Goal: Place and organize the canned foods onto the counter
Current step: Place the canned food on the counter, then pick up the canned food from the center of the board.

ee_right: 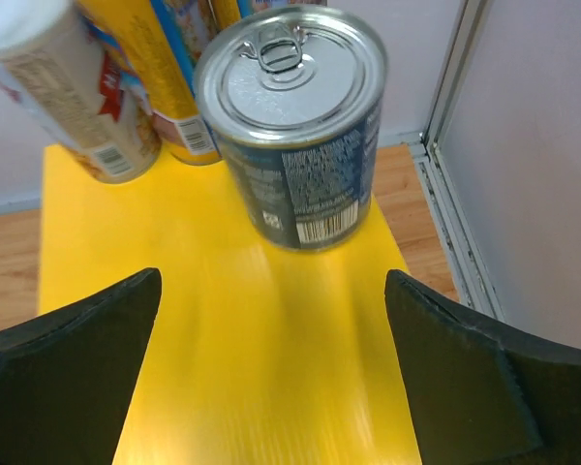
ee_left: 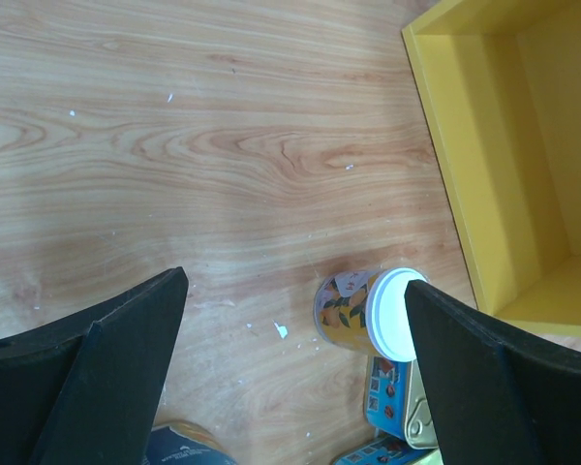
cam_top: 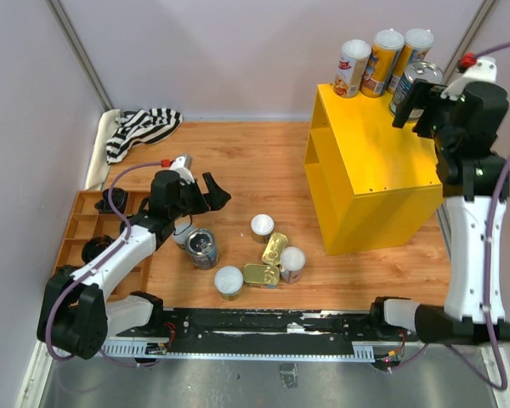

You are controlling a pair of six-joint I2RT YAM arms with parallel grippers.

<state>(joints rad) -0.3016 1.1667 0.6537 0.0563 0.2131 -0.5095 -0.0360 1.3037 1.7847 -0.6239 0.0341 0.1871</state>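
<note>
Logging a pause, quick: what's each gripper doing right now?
Left gripper: open, holding nothing, over the table.
Right gripper: open, holding nothing; the blue can stands free ahead of it.

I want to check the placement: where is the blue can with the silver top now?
In the top view, the blue can stands upright on the yellow counter, at its far right corner, just right of the three tall tubes.

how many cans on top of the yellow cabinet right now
4 on top of the yellow cabinet: a red-white tube, an orange tube and a third tube in a row at the back, and a blue silver-topped can just in front, at the right. None seem hidden.
</note>
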